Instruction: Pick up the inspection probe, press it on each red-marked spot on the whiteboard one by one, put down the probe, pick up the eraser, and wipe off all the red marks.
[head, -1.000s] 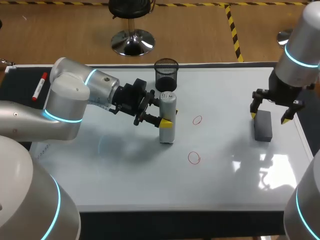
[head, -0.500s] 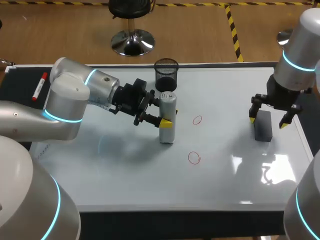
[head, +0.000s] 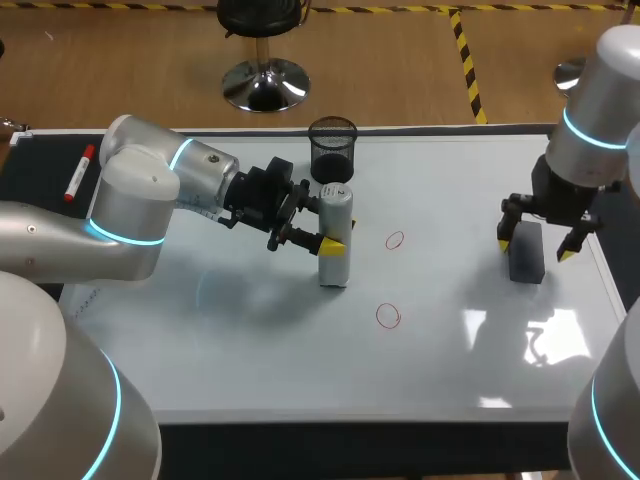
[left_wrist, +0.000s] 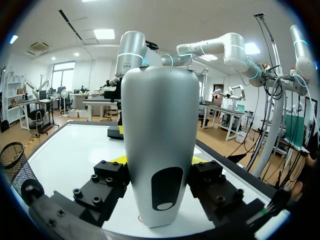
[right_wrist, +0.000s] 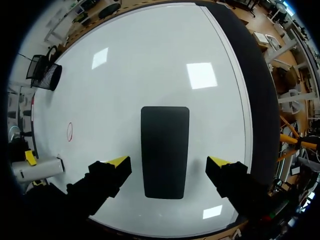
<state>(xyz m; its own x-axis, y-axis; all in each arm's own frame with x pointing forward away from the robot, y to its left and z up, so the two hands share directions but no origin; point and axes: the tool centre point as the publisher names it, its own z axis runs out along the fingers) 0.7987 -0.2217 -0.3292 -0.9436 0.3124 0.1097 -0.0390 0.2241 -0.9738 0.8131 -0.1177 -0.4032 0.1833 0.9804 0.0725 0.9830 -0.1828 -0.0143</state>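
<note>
Probe (left_wrist: 160, 150) silver, upright, tapered, dark oval (left_wrist: 166, 187), perhaps button, eraser (right_wrist: 165, 150) black

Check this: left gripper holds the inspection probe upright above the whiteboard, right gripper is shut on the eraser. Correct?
One thing is off. The right gripper is open, not shut on the eraser: the right wrist view shows its fingers on either side of it with gaps. The left gripper does hold the inspection probe upright above the whiteboard.
</note>
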